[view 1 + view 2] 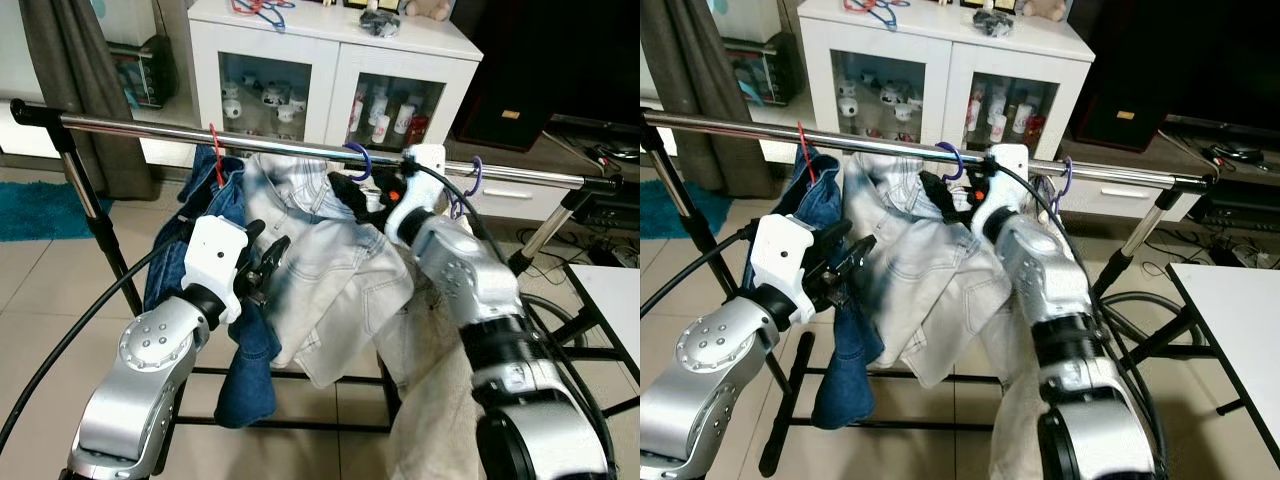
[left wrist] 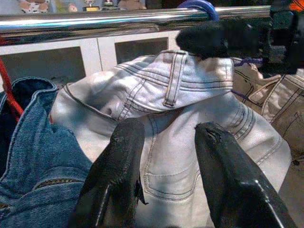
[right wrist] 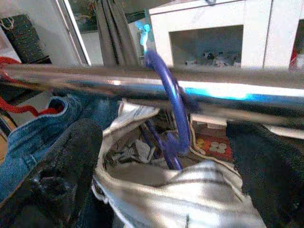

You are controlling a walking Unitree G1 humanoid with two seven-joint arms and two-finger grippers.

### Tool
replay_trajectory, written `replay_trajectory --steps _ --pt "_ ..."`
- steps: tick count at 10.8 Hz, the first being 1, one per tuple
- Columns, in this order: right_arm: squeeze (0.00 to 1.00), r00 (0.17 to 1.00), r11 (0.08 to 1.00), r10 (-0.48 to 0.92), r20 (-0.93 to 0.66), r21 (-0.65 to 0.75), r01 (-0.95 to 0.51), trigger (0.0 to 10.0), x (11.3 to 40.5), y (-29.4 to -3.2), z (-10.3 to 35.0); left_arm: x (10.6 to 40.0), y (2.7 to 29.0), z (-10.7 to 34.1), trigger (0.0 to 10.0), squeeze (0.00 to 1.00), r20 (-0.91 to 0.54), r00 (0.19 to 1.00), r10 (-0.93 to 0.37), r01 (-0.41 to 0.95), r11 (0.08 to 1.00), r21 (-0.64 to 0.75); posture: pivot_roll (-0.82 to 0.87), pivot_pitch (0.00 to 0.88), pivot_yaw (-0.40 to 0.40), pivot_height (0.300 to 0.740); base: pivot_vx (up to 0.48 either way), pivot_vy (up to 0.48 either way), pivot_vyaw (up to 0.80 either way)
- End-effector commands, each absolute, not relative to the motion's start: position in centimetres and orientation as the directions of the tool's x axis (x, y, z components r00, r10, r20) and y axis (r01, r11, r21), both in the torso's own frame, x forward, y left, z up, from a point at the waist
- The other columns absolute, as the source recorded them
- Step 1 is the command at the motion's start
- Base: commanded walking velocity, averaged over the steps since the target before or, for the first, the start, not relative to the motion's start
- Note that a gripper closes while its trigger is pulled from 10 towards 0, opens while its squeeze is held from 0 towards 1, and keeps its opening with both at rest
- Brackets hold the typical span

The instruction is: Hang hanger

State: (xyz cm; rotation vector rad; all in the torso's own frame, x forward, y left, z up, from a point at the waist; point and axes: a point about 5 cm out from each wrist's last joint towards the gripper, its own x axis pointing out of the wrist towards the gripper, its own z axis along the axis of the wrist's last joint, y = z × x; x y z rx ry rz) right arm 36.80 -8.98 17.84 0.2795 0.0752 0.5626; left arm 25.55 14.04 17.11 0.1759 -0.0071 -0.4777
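Left pincer [image 1: 268, 262], fingers parted and holding nothing, hovers before the pale jeans [image 1: 320, 270], beside the blue jeans [image 1: 225, 200] on a red hanger [image 1: 216, 150]. Right pincer [image 1: 350, 190], open, sits just below the rail [image 1: 300, 140], straddling the purple hanger [image 3: 173, 109] hooked over the rail's middle.

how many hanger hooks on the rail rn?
3. Red hook toward the rail's left end, over the dark blue jeans. Purple hook mid-rail, beside the right tool. Second purple hook further right. Clothes may hide others.
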Motion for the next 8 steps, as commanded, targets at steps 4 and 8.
replay_trajectory --steps 4,8 --pt "0.00 0.852 0.816 0.524 0.010 0.281 -0.505 0.0 37.74 -9.10 18.11 25.69 13.79 17.09 10.0 0.00 -0.038 0.882 -0.469 0.468 0.867 0.172 0.15 0.000 -0.125 0.740 0.000 0.000 0.00" --pt "0.00 0.841 0.806 0.541 0.016 0.277 -0.523 0.0 37.99 -8.71 18.11 25.77 13.76 17.12 10.0 0.00 -0.038 0.881 -0.471 0.470 0.865 0.174 0.15 0.000 -0.124 0.740 0.000 0.000 0.00"
